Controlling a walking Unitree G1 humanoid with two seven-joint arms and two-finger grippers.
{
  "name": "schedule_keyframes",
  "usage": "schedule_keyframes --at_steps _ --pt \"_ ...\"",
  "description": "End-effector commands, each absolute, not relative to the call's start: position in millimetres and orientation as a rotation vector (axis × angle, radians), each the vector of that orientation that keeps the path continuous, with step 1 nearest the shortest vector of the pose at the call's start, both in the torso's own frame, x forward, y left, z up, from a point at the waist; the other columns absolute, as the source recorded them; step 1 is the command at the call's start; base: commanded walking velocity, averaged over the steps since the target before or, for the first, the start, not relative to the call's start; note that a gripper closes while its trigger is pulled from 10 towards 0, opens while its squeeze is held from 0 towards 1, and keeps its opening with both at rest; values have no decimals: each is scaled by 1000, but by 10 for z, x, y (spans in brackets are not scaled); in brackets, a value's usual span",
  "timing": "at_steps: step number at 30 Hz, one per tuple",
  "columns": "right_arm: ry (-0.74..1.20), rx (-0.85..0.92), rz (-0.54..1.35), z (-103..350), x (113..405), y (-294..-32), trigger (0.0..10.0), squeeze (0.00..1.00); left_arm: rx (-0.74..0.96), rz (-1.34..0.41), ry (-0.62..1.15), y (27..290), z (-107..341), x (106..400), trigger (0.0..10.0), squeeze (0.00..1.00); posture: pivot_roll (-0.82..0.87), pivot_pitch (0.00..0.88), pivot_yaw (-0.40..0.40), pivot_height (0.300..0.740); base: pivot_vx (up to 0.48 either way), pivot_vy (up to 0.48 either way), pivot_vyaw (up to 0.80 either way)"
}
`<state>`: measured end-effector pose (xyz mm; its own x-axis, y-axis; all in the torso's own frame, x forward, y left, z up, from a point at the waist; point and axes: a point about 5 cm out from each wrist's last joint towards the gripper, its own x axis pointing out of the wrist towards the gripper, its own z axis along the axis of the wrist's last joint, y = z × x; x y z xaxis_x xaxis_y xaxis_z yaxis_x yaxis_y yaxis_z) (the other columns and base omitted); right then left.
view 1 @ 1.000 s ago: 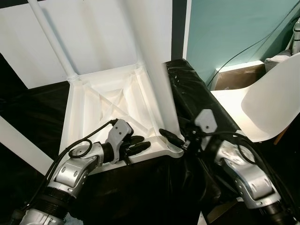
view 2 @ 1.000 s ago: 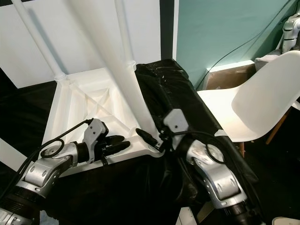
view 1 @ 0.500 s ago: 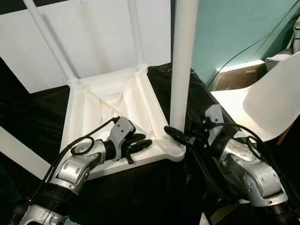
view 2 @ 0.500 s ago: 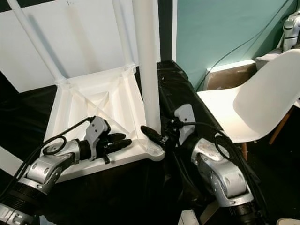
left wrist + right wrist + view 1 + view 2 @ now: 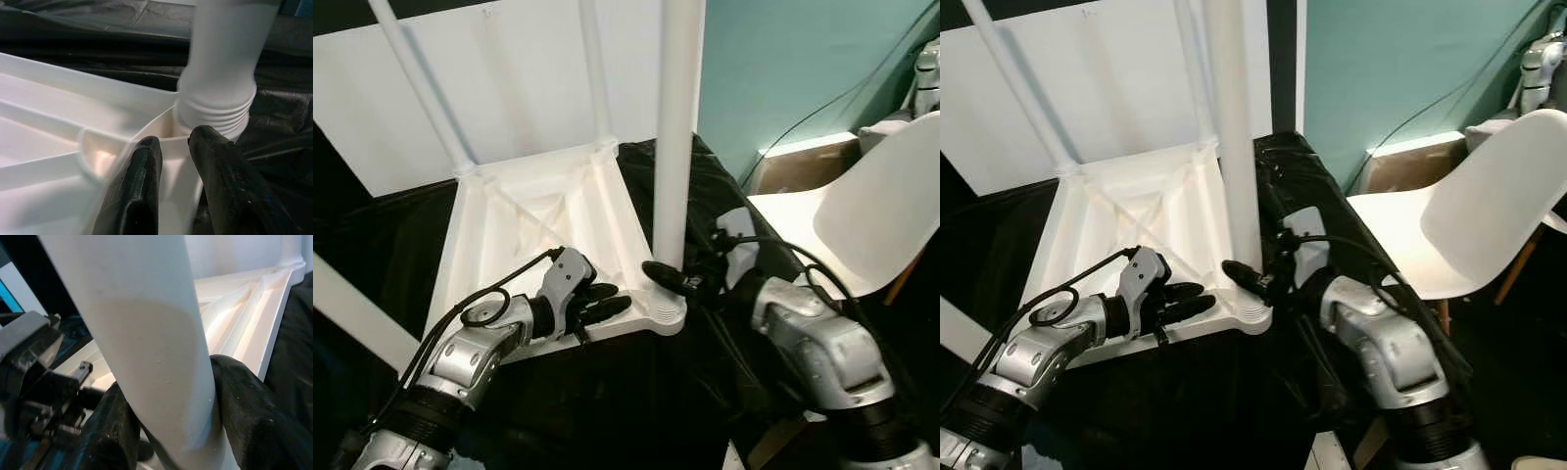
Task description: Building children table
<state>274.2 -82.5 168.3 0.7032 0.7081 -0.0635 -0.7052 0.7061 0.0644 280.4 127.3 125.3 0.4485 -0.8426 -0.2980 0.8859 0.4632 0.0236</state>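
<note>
Centrally, upturned white plastic tabletop (image 5: 524, 211): on black cloth.
Left gripper (image 5: 607, 304): parted over tabletop's rim.
Right gripper (image 5: 668, 278): clamped around upright white tubular leg (image 5: 674, 147).

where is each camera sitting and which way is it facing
Left eye view: on the head, looking down at the upturned white table top; both silver arms show.
Right eye view: the same scene from the head's other eye.
Left wrist view: along the left end effector, which is parted over the table top's rim beside the leg socket.
Right wrist view: along the right end effector, clamped round the table leg.
Shared: all four see that leg and the table top.
</note>
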Motion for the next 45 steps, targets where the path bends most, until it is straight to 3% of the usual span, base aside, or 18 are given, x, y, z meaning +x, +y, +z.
schedule_keyframes --at_steps 1,5,14,20,26,27,29,30,37,45 --pt "238 83 732 1386 2757 -849 10000 0 184 -1204 291 1288 1228 2734 10000 0 -15 0 91 740 0 0 0" --pt "183 -12 775 1407 2744 -685 10000 0 254 -1236 332 1306 1152 2671 10000 0 1 0 92 740 0 0 0" --pt "160 -29 753 1414 2759 -583 10000 0 382 -1225 396 1254 999 2739 10000 0 1 0 92 740 0 0 0" --pt "144 -27 742 1431 2766 -665 10000 0 396 -1079 370 1117 955 3005 10000 0 -37 0 91 740 0 0 0" --pt "132 -23 732 1456 2758 -737 10000 0 407 -1096 437 1133 886 3020 10000 0 -54 0 94 740 0 0 0" --pt "132 -21 729 1461 2757 -752 10000 0 410 -1100 465 1145 854 3011 9176 0 -60 0 96 740 0 0 0" --pt "131 -20 727 1464 2756 -760 10000 0 409 -1102 481 1150 834 3008 9176 0 -60 0 96 740 0 0 0" --pt "132 -16 716 1473 2752 -802 10000 0 391 -1126 502 1152 802 2986 0 0 -68 0 100 740 0 0 0" --pt "121 -1 686 1445 2744 -844 10000 0 346 -1155 497 1100 791 2986 0 0 -73 0 108 740 0 0 0" --pt "-66 55 657 1504 2785 -611 10000 0 345 -1165 494 1065 813 3003 0 0 -52 0 128 740 0 0 0"
